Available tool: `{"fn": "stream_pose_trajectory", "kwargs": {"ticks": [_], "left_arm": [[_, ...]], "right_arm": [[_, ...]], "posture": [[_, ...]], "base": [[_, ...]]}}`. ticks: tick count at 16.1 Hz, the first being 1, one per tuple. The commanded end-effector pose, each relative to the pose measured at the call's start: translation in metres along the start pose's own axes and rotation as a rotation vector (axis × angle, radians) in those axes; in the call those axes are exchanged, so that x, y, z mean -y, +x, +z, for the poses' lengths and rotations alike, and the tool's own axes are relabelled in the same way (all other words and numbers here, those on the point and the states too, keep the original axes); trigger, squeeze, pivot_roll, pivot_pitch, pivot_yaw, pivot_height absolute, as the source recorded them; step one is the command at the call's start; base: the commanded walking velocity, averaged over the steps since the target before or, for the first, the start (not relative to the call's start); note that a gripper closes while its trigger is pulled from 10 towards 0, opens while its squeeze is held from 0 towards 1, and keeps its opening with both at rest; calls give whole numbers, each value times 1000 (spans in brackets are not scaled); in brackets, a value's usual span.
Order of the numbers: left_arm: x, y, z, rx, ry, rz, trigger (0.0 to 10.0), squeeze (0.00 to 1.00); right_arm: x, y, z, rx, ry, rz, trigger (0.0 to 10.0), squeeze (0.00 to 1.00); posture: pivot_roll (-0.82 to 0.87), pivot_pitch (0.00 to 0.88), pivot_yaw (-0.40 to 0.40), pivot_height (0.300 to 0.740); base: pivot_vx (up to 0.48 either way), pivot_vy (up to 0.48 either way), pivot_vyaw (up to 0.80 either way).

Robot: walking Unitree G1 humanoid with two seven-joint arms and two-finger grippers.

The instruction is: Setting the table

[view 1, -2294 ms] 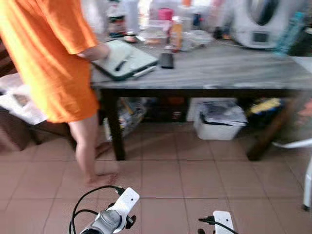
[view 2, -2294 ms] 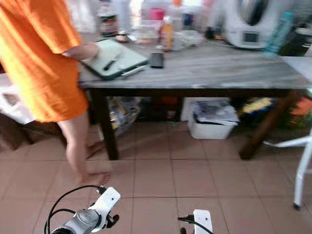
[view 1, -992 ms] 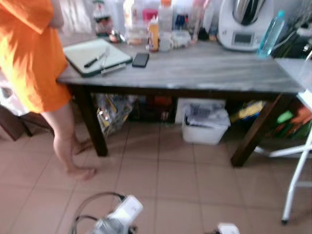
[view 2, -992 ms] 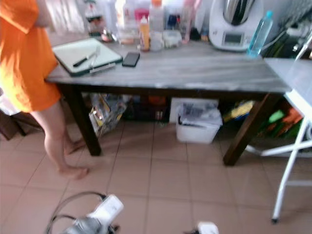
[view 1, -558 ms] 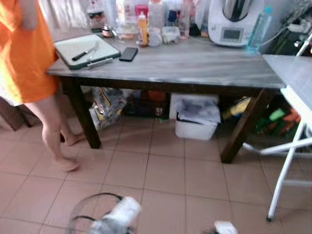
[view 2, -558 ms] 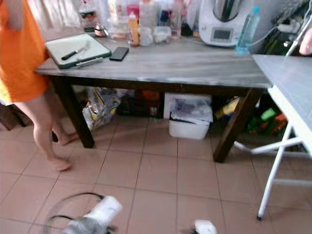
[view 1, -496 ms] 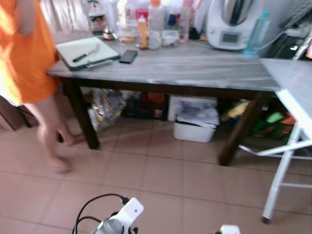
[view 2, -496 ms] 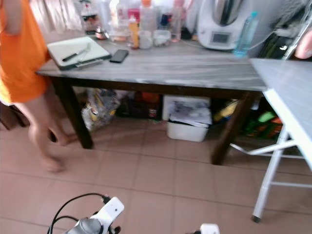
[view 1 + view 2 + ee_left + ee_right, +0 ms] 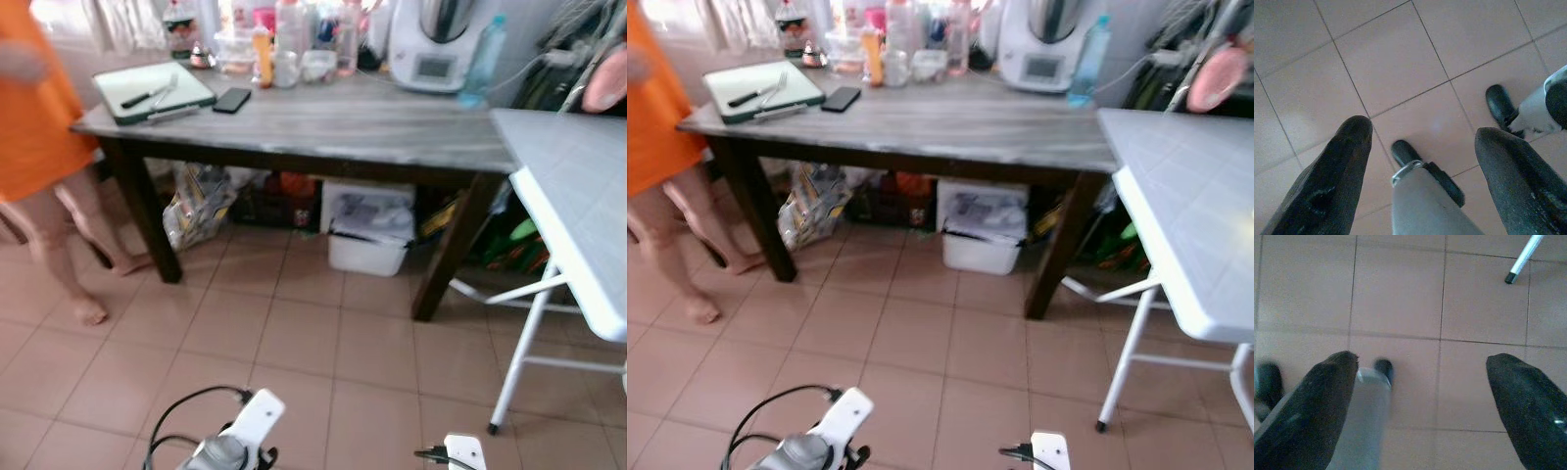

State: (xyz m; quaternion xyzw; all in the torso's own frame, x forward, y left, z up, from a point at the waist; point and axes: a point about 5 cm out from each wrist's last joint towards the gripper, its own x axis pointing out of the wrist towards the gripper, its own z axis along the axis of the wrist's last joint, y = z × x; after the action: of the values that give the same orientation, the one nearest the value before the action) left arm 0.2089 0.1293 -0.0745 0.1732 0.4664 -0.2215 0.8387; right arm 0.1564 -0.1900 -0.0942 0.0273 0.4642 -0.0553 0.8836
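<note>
Below, left gripper (image 9: 1420,132) and right gripper (image 9: 1422,364) fingers spread wide, empty; no legible labels on table (image 9: 323,122) bottles.

Long dark-legged table (image 9: 323,122): grey wood-grain top, matt. Floor of terracotta tiles (image 9: 294,333): smooth, faint sheen. White folding table (image 9: 1176,196): smooth plastic-looking top, white metal legs. Clear blue plastic bottle (image 9: 475,64).

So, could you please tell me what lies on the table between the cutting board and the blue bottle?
In the left eye view, a black phone lies beside the cutting board; beyond it, bare grey tabletop runs toward the blue bottle.
</note>
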Motion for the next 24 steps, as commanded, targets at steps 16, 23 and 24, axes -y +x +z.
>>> {"fn": "stream_pose_trajectory", "kwargs": {"ticks": [16, 23, 24], "left_arm": [[-5, 0, 14, 34, -192, -6, 10000, 0], [-1, 1, 14, 30, -166, -14, 10000, 0], [-1, 1, 14, 29, -161, -13, 10000, 0]], "right_arm": [[-32, 5, 29, 100, 158, 138, 10000, 0], [-36, 4, 19, 63, 170, 186, 10000, 0], [-37, 3, 19, 63, 171, 189, 10000, 0]], "posture": [[94, 48, -11, 740], [96, 44, -12, 740], [96, 44, -12, 740]], "base": [[0, 0, 0], [0, -306, 0], [0, -337, 0]]}}
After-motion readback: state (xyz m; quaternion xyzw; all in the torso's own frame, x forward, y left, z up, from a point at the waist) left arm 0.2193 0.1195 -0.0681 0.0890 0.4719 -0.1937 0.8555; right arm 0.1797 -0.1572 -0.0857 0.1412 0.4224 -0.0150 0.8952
